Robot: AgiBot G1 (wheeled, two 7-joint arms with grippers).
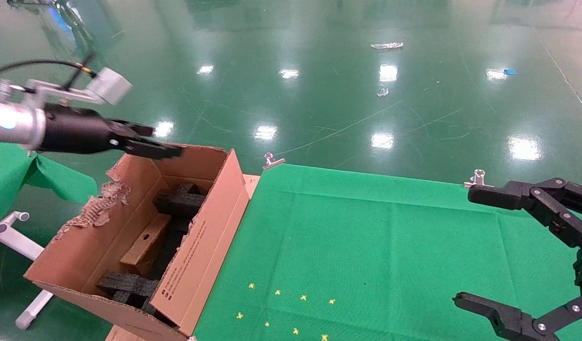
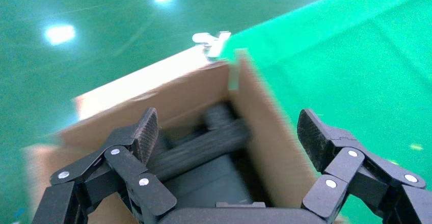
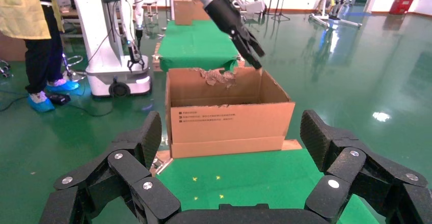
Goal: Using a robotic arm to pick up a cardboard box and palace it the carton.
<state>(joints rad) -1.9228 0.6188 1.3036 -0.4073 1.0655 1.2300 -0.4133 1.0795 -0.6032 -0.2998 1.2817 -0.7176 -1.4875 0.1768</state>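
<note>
— Left gripper [image 1: 165,142], what is it doing?
— It is hovering over the far rim of the carton [image 1: 203,246], fingers spread wide in its wrist view and holding nothing.
— And the cardboard box [image 1: 145,246]?
— It is lying tilted inside the carton, among black foam pieces [image 1: 179,201].
— Room to move?
— The flaps are standing up, one edge torn; the green table [image 1: 390,246] beside is lying open. The right gripper [image 1: 466,246] is waiting wide open, empty, at the table's right.
</note>
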